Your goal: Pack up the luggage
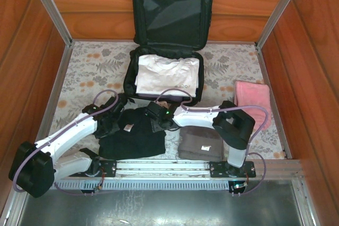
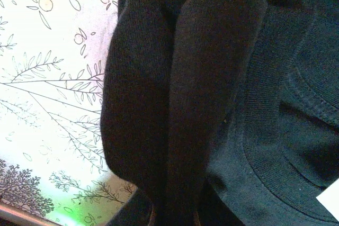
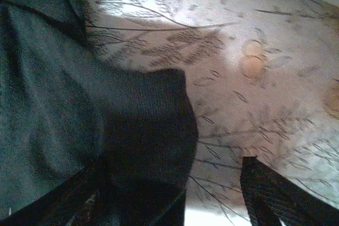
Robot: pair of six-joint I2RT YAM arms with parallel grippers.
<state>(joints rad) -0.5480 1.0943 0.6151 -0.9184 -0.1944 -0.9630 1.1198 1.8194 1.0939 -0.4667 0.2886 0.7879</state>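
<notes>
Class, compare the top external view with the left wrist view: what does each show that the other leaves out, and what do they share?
Top external: the open luggage with a folded white shirt inside, a pink towel and a brown folded garment. Left wrist: the black garment seen close enough to read its knit, its ribbed collar and a white tag. Shared: the black garment and the floral cloth.

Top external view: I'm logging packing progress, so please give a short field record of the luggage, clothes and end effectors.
luggage: black-lined suitcase, open, lid against back wall
inside: folded white garment
on table: black knit garment, folded pink towel, folded brown garment
left end effector: shut on black knit garment
right end effector: open, at that garment's edge
</notes>
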